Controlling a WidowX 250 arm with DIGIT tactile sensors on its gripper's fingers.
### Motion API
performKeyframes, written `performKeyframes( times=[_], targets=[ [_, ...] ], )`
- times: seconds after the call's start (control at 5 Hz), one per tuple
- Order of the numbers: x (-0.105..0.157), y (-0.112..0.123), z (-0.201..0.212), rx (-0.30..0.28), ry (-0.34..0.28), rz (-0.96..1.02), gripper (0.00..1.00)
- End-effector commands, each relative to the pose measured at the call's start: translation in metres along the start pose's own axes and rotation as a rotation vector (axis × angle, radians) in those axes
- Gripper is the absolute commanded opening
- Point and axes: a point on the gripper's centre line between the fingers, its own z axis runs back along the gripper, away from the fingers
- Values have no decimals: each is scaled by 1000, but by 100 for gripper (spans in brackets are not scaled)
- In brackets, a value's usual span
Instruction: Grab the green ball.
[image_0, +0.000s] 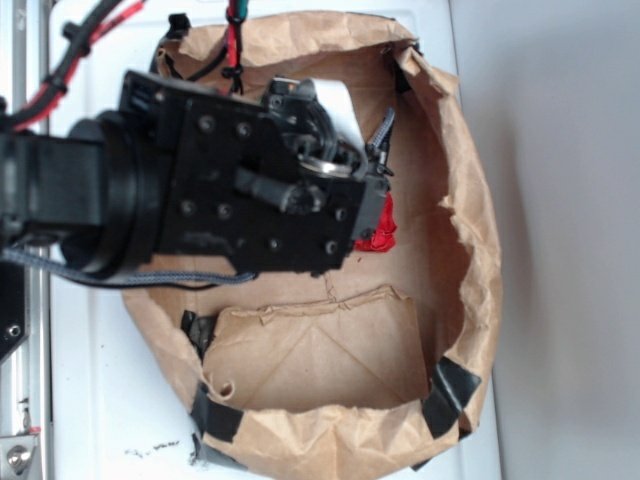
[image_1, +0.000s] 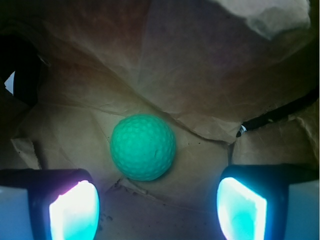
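Observation:
The green ball (image_1: 143, 147), dimpled and mint-green, lies on the crumpled brown paper floor in the wrist view, just ahead of my gripper (image_1: 157, 207) and slightly left of its centre line. Both pads (image_1: 75, 210) stand wide apart with only paper between them, so the gripper is open. In the exterior view the black gripper (image_0: 372, 195) reaches down into the paper bag (image_0: 470, 300) and hides the ball.
A red ruffled lump (image_0: 384, 228) lies right beside the gripper in the bag. The bag's torn paper walls rise all round, held with black tape (image_0: 452, 392). A folded paper flap (image_0: 320, 350) covers the near floor. A white table (image_0: 110, 400) lies underneath.

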Motion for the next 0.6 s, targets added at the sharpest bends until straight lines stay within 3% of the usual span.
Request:
performKeyframes(
  times=[0.0,0.4],
  targets=[
    [11,5,12,-46,-13,22,100],
    [10,-1,5,-47,-31,27,100]
  ],
)
